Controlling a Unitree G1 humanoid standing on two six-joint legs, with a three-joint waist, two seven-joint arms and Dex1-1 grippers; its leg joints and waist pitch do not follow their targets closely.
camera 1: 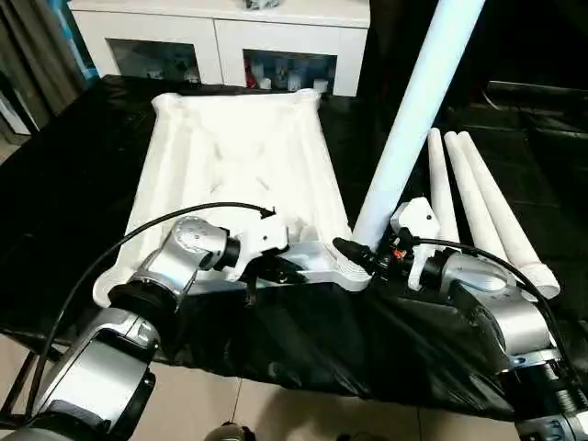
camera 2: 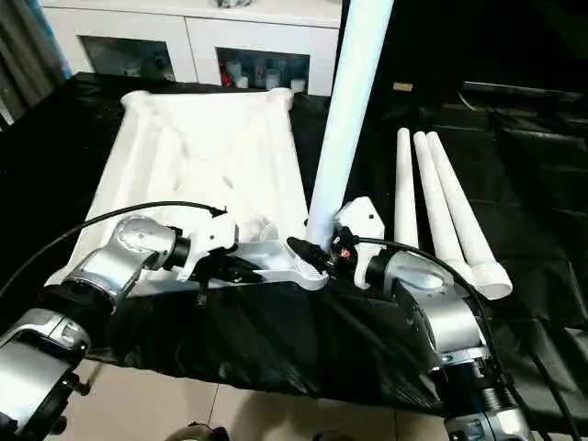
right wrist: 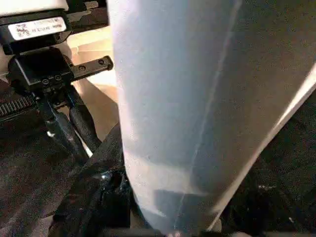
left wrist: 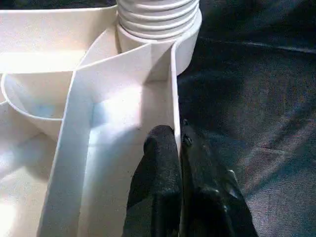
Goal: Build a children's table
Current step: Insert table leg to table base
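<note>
Upright leg (camera 1: pixel 413 119): your right gripper (camera 1: pixel 367 255) pinches its base, seemingly in the near-right socket; left fingers (left wrist: pixel 163 163) clamp the table top's (camera 1: pixel 239 147) near rim.

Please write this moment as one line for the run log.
stage: first leg in corner socket | left gripper: shut on tabletop edge rim | right gripper: holding upright leg | three legs: lying on black cloth

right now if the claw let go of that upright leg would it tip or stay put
Probably it would stay, though perhaps wobbly: the upright leg sits with its ribbed end in the tabletop's corner socket. It leans slightly and stands tall, so a sideways nudge could lever it out. It looks like stiff, light hollow plastic.
</note>
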